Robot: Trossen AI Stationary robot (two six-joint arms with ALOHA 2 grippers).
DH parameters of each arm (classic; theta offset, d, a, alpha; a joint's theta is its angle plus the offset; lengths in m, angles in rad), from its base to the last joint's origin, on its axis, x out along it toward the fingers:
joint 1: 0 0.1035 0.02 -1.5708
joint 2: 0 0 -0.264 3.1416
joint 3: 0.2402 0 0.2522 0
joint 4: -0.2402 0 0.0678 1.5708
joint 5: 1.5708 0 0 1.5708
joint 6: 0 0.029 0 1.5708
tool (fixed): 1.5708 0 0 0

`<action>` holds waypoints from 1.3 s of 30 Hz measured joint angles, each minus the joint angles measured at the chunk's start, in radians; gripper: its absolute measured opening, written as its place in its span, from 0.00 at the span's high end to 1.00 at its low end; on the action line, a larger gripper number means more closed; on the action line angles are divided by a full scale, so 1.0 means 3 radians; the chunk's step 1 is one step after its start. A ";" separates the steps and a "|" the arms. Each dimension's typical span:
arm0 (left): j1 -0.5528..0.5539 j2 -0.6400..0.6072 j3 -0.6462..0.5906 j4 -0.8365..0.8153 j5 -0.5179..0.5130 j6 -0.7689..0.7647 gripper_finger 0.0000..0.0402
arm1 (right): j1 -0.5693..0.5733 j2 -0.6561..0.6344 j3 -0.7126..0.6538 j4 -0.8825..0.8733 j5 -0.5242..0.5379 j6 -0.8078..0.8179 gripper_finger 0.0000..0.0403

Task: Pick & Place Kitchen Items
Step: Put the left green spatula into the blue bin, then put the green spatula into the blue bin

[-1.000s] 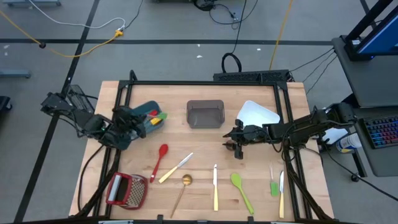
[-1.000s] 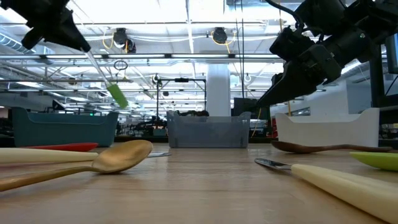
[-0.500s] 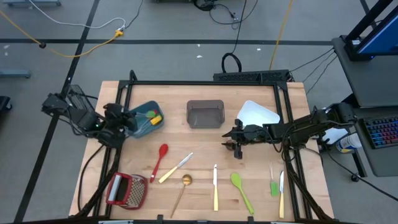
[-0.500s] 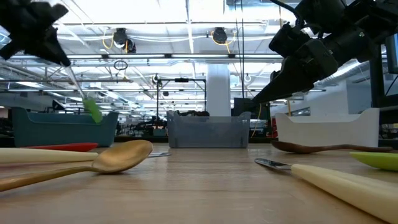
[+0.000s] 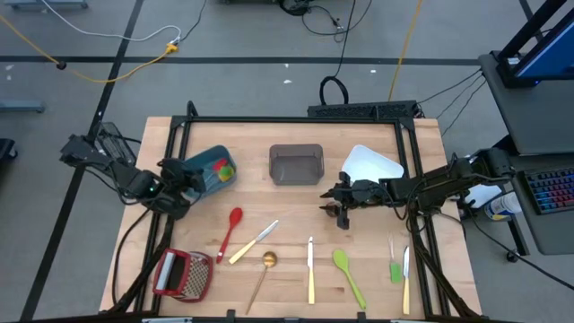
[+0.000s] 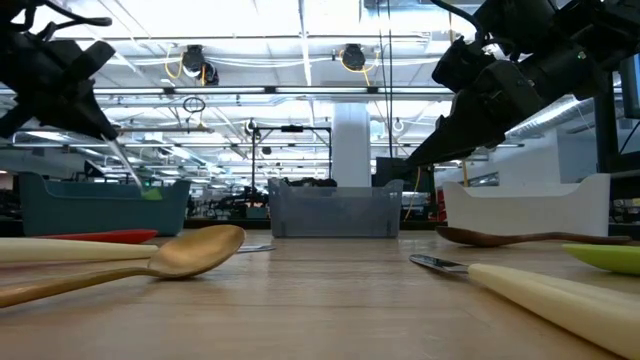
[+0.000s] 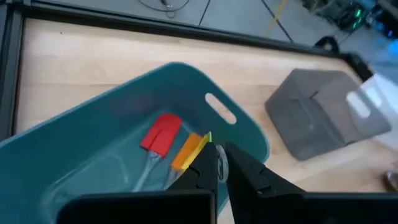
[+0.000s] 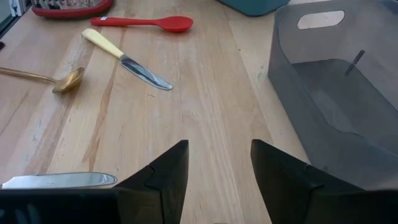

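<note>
Carefully, the left gripper [image 7: 221, 163], clenched on a green spatula [image 6: 150, 193], should release it low inside the teal bin [image 7: 74, 130].

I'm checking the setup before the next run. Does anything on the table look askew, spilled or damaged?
Nothing looks spilled or damaged. The only skewed things are the teal and white bins, which sit at an angle to the table edge, while the grey bin sits square. The utensils lie loose on the wood, waiting to be sorted.
</note>
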 joint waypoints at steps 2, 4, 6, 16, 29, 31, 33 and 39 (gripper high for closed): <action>0.0000 0.0001 0.0000 0.0030 0.0072 0.0113 0.98 | 0.0000 0.0000 0.0000 0.0000 0.0000 0.0000 0.59; 0.0000 0.0001 0.0000 0.0054 0.0143 0.0211 0.96 | 0.0000 0.0000 0.0000 0.0000 0.0000 -0.0001 0.59; 0.0000 0.0002 0.0000 0.0052 0.0173 0.0261 0.92 | 0.0000 0.0000 0.0000 0.0000 -0.0001 0.0000 0.59; 0.0298 0.0002 -0.0001 -0.0098 0.0375 0.0499 0.77 | 0.0000 0.0000 0.0000 0.0001 0.0000 -0.0043 0.59; 0.0612 0.0009 -0.0004 0.0095 0.0400 0.0636 0.77 | 0.0081 0.0000 -0.0001 0.0260 -0.0120 -0.0200 0.59; 0.0612 0.0009 -0.0004 0.0309 0.0401 0.0852 0.77 | 0.0156 0.0000 -0.0001 0.0354 -0.0271 -0.0199 0.59; 0.0612 0.0009 -0.0004 0.0659 0.0399 0.1213 0.77 | 0.0269 -0.0001 0.0014 0.0422 -0.0351 -0.0197 0.59; 0.0612 0.0033 -0.0004 0.2293 0.0396 0.2749 0.77 | 0.0643 -0.0001 0.0308 -0.0023 -0.0349 0.0005 0.59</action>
